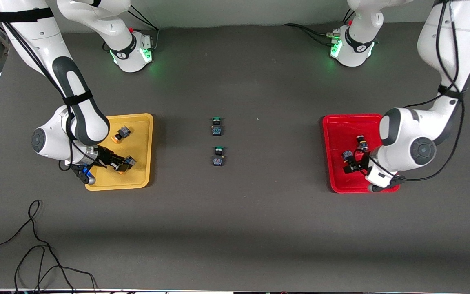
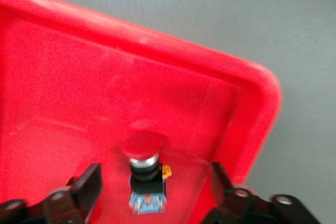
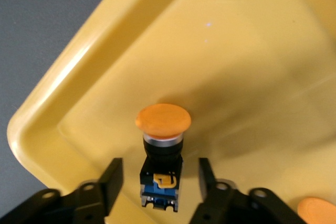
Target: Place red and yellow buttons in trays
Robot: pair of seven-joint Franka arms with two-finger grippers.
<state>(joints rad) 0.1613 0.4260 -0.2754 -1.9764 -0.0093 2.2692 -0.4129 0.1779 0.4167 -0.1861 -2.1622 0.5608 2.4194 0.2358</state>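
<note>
**Buttons lying in both trays, fingers spread around two of them**

Buttons are sitting in matching trays at each end of the bench. We are keeping our right gripper low in the yellow tray, at the right arm's end. Its fingers are standing open on either side of an orange button, and the right wrist view is showing clear gaps between the pads and the button's body. That button is resting on the tray floor near a corner of the rim. A second orange button is lying in the same tray, farther from the front camera.

We are holding our left gripper low in the red tray, at the left arm's end. Its fingers are spread wide, not touching the red button that is lying between them on the tray floor. Another red button is lying just beside it, farther from the front camera.

Two green buttons are lying on the bare bench midway between the trays, one nearer the camera than the other.
</note>
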